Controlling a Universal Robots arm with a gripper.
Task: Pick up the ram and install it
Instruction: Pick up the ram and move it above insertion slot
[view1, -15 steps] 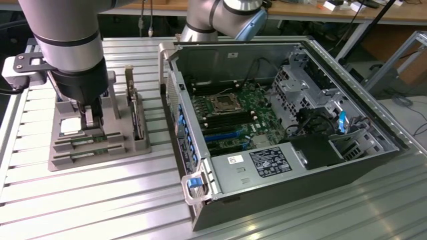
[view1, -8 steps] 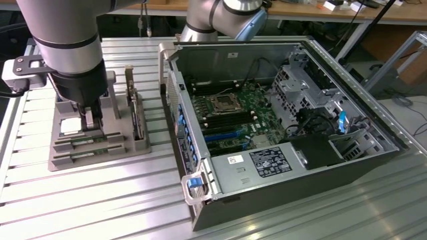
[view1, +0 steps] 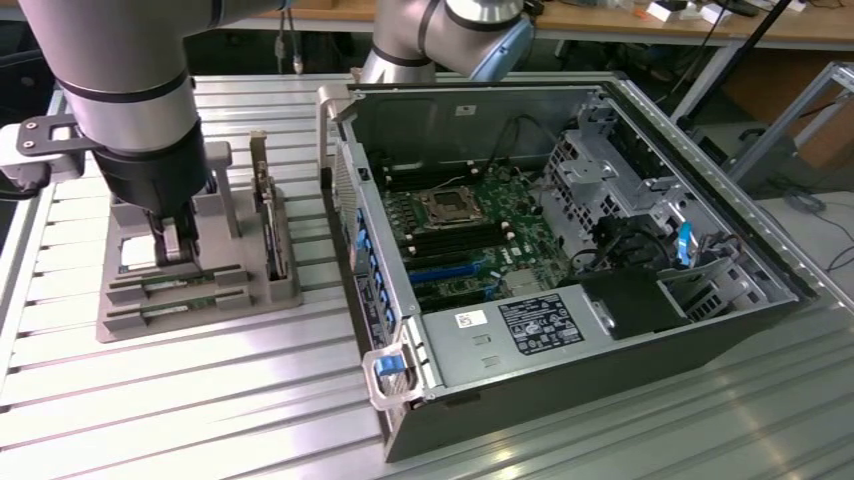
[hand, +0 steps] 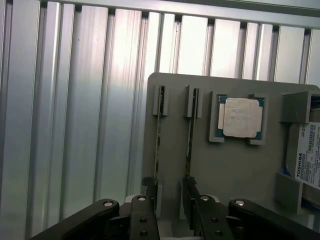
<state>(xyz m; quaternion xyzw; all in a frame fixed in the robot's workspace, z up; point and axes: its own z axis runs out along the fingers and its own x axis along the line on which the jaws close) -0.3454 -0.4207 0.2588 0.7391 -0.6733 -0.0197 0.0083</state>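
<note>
Fingers (hand: 172, 215) part open and holding nothing, I hover low over a gray fixture (hand: 225, 170) on the ribbed metal counter (hand: 75, 110). In the exterior view the fixture sits at about nine o'clock, with my arm standing over it. An open computer case (view1: 454, 120) fills the frame from the centre out to three o'clock.

The ram (hand: 189, 145) stands on edge in a slot of the fixture, just ahead of my fingers. A second stick (hand: 158, 145) stands parallel beside it. Which of the two lies in line with the gap between my fingers, I cannot tell. A square processor (hand: 242, 117) and a labelled hard drive (hand: 307, 150) rest in their own holders on the same fixture, on the far side of the ram from the second stick.

I judge the ram light, stiff and thin, and easy to damage. It should be pinched across its two flat faces near the upper edge, at mid-length, and kept clear of the contact edge.

From the wrist, both sticks show edge-on, so chips and label stay out of sight, and their lower edges are sunk in the slots. In the exterior view my arm covers part of the fixture, but the memory slots on the motherboard (view1: 481, 230) are plain to see beside the processor socket.
</note>
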